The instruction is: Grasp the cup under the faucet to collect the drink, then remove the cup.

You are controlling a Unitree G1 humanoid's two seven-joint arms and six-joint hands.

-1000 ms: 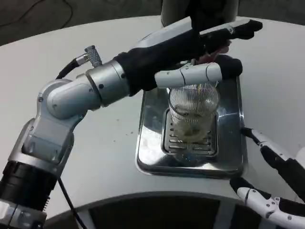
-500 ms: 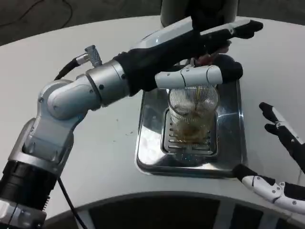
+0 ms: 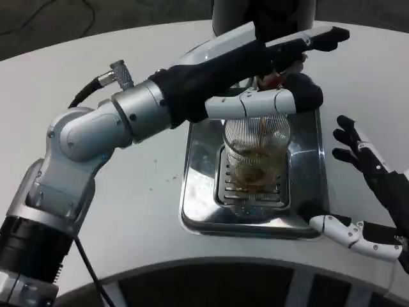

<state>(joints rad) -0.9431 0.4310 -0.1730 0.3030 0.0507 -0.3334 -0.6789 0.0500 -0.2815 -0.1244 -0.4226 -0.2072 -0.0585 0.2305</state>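
- Head view: a clear ribbed cup (image 3: pixel 257 157), round and see-through, stands upright on the slotted grate (image 3: pixel 250 185) of a shiny steel drip tray (image 3: pixel 199 192). The tray is a rounded rectangle with a mirror finish.
- Brownish drink pools in the cup's bottom, and a thin stream runs down into it from above.
- The tray sits on a smooth white surface (image 3: pixel 140 211); a dark dispenser body (image 3: pixel 262 13) rises behind it.
- The left hand (image 3: pixel 275 77) reaches across over the cup, one white finger lying along the rim. Its black upper fingers (image 3: pixel 313 39) stretch toward the dispenser; whether they press anything cannot be told.
- The right hand (image 3: pixel 370 198) hovers just beside the tray's right edge, its fingers spread wide apart and holding nothing.
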